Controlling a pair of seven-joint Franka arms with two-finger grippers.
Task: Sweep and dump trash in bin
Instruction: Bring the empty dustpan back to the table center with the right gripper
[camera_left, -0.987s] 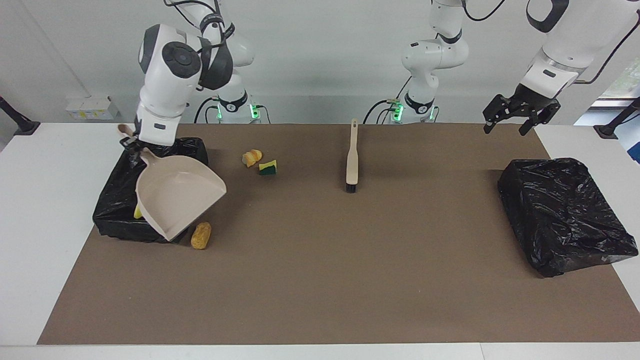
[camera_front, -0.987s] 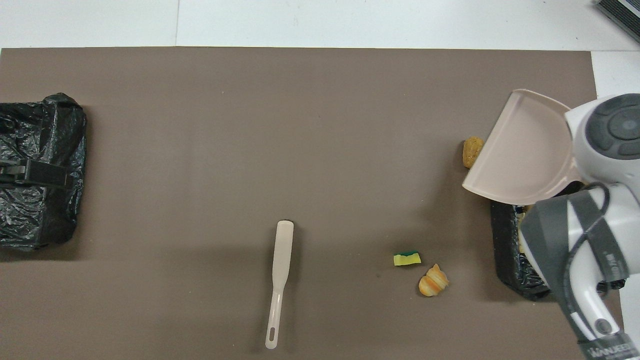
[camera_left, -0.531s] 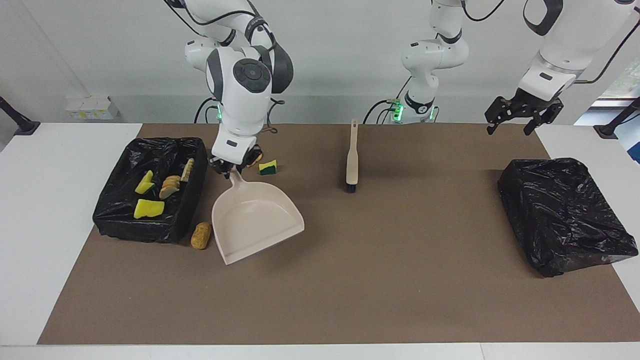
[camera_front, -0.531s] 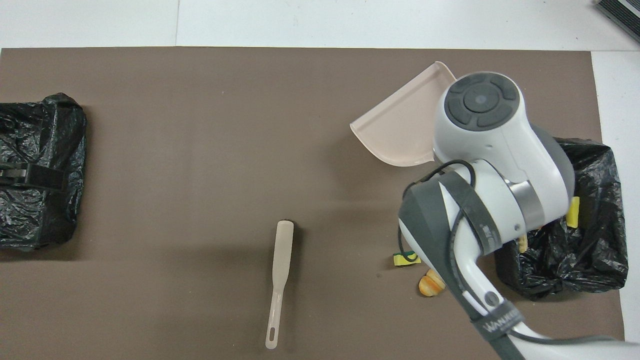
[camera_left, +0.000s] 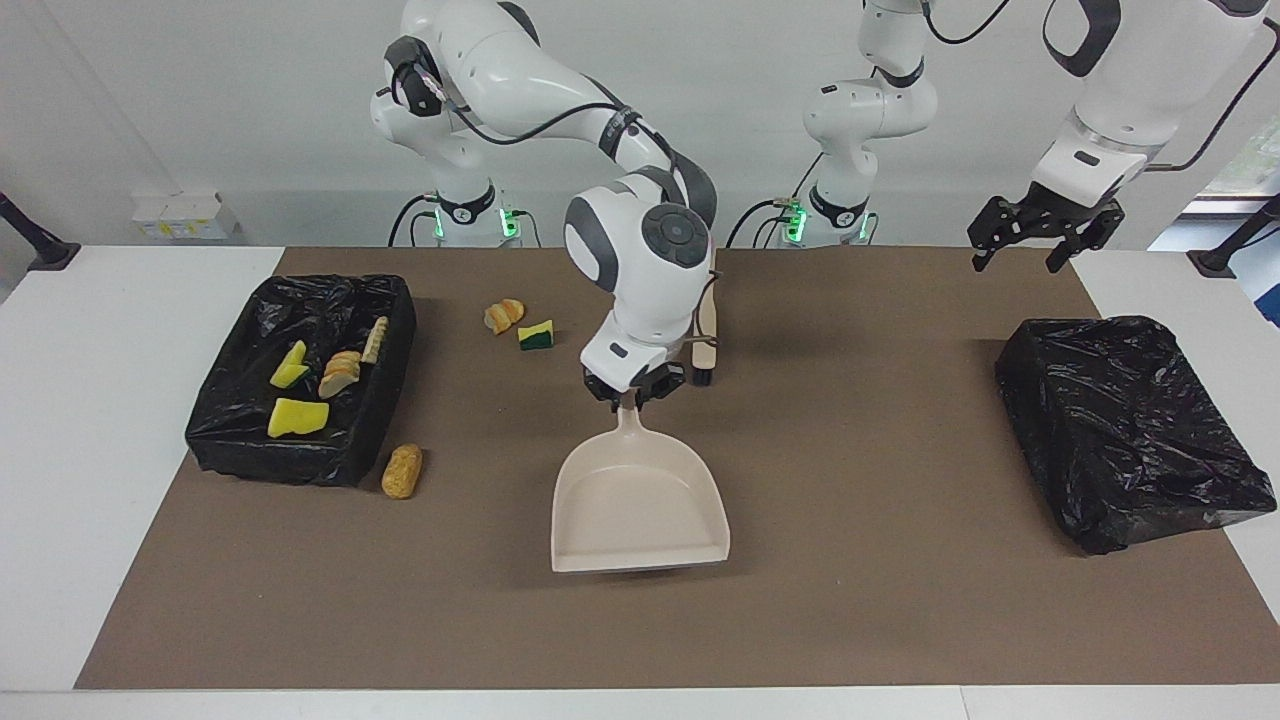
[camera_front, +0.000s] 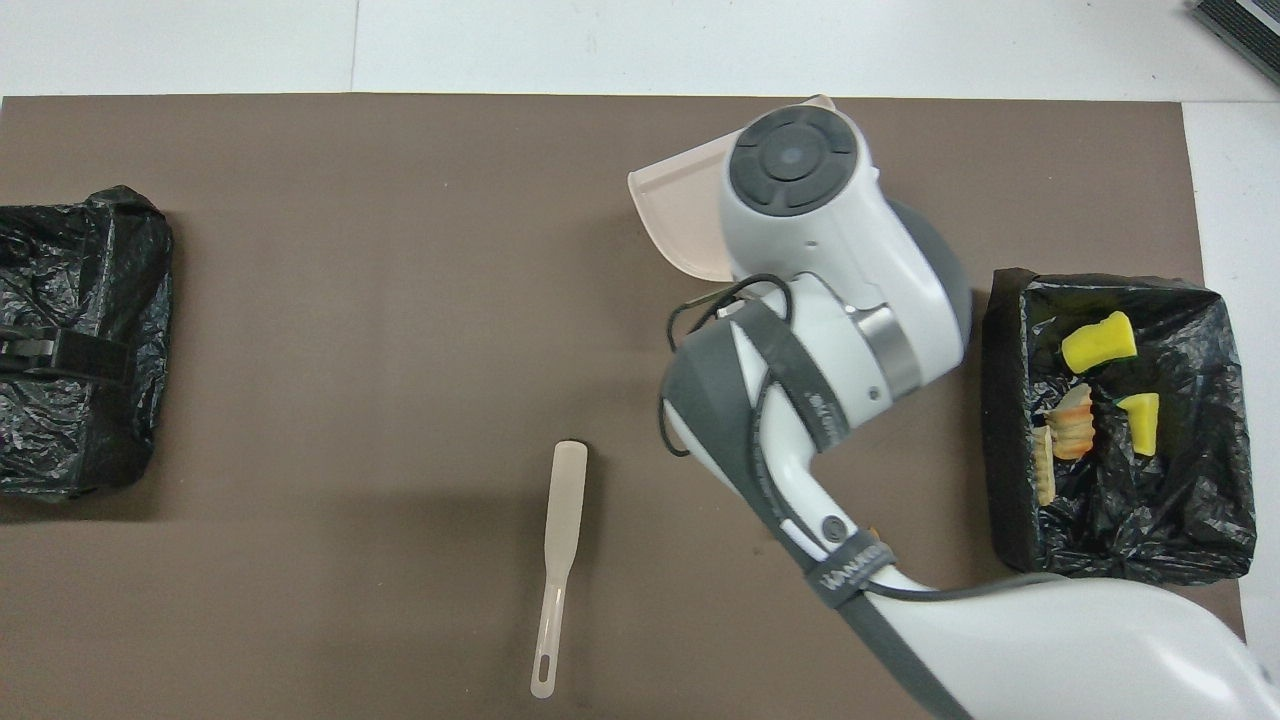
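The right gripper (camera_left: 634, 393), clamped on the dustpan (camera_left: 640, 505) handle, has swung away from the open bin (camera_left: 300, 375) to the middle of the tabletop. The pan, tilted over that bin a second ago, now hangs level and empty below the gripper. The bin's sponge and bread pieces (camera_left: 297, 417) are uncovered.

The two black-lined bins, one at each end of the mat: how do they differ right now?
The black-bagged bin at the right arm's end lies open and holds trash: yellow sponge pieces and a bread-like lump. The black-bagged bin at the left arm's end shows only crinkled bag, with no trash visible on it. The right-end bin sits square to the mat; the left-end one sits skewed. Both are wrapped in glossy black plastic.
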